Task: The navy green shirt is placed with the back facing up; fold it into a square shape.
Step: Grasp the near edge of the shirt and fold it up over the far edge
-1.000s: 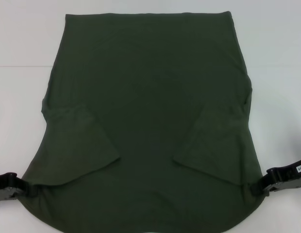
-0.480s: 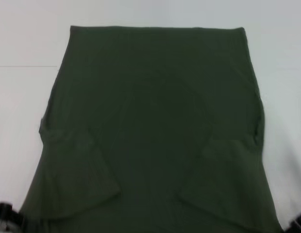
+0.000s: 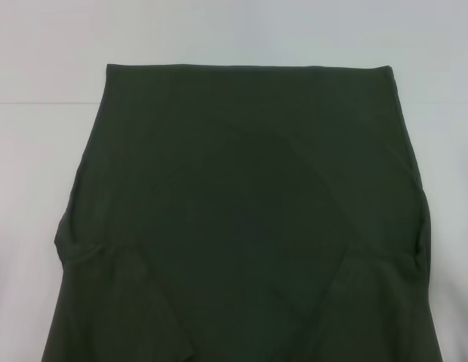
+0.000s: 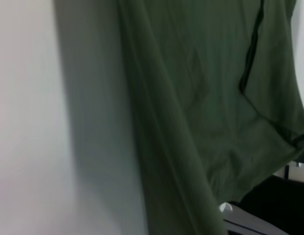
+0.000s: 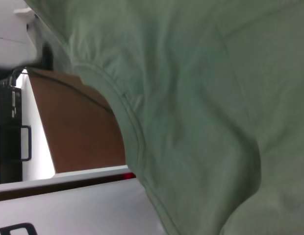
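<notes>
Fingers: both arms grip the shirt. Navy green shirt (image 3: 241, 219): back up on white table (image 3: 38, 151), sleeves folded inward, near part draping close past both wrist cameras. Step, judged: lengthwise fold. Next: carry near edge evenly toward far hem.

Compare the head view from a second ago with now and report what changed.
The navy green cotton shirt has shifted toward the robot: its far straight edge sits lower in the head view, and its near hem and folded-in sleeves now run off the bottom. Both grippers, earlier at its near corners, are out of that view. The white table stayed as it was.
</notes>
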### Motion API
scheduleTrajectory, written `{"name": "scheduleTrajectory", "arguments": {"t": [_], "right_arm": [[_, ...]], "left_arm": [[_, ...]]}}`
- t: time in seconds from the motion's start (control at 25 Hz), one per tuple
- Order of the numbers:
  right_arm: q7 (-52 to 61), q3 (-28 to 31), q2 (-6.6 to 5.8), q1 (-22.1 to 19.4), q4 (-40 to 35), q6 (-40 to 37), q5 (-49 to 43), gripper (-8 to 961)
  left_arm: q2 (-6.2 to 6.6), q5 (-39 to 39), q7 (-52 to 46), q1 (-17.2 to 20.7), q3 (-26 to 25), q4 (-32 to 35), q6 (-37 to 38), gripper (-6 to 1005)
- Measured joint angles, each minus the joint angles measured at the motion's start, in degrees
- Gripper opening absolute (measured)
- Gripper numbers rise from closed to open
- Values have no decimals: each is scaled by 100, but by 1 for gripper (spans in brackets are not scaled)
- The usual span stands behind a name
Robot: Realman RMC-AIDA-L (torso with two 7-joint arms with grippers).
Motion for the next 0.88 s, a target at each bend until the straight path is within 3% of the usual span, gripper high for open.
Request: {"name": "scheduleTrajectory", "arguments": {"t": [0.24, 0.52, 0.68, 0.76, 0.84, 0.88], "right_arm": [[-91, 1068, -89, 0, -16, 5, 47, 137], [-32, 3356, -477, -21, 51, 194, 291, 150], [-53, 4107, -541, -224, 88, 710, 1011, 158], [-102, 4213, -535, -356, 198, 1087, 1520, 161], [-257, 4226, -507, -480, 419, 1549, 2095, 165], [-345, 4228, -480, -540, 525, 1739, 2319, 167]], "left_arm": [[117, -261, 143, -69, -639, 44, -29, 45], [227, -960, 43, -186, -1832, 52, -465, 44], [138, -1611, 76, -205, -2112, -5, -1353, 44], [58, -1917, 180, -199, -2134, -53, -1808, 44], [-114, -2544, 447, -149, -2166, -205, -2480, 44], [-114, -2544, 447, -149, -2166, -205, -2480, 44]]}}
